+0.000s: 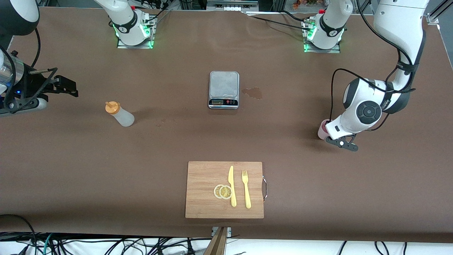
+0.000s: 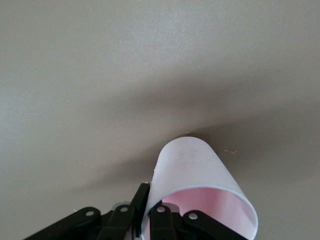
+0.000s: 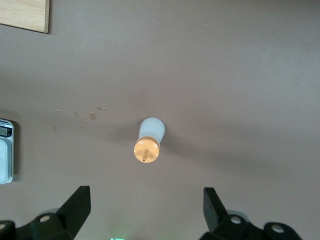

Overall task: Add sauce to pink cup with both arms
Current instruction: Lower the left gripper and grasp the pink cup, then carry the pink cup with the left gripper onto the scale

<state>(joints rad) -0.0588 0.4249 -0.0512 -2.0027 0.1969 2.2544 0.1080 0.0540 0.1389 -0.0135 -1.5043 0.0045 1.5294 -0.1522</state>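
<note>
The pink cup (image 1: 322,129) stands upright on the table toward the left arm's end. My left gripper (image 1: 328,134) is shut on its rim. In the left wrist view the cup (image 2: 197,172) has one finger (image 2: 141,196) outside its wall and the other inside, with the gripper (image 2: 150,212) pinching the wall. The sauce (image 1: 120,114), a whitish bottle with an orange cap, stands toward the right arm's end. My right gripper (image 1: 70,88) hangs open above the table beside it. In the right wrist view the sauce (image 3: 149,139) lies ahead of the open right gripper (image 3: 146,202), apart from both fingers.
A grey kitchen scale (image 1: 223,89) sits mid-table with a dark stain (image 1: 253,92) beside it. Nearer the front camera lies a wooden cutting board (image 1: 203,177) carrying a yellow knife (image 1: 231,186), a fork (image 1: 246,189) and lemon slices (image 1: 223,191).
</note>
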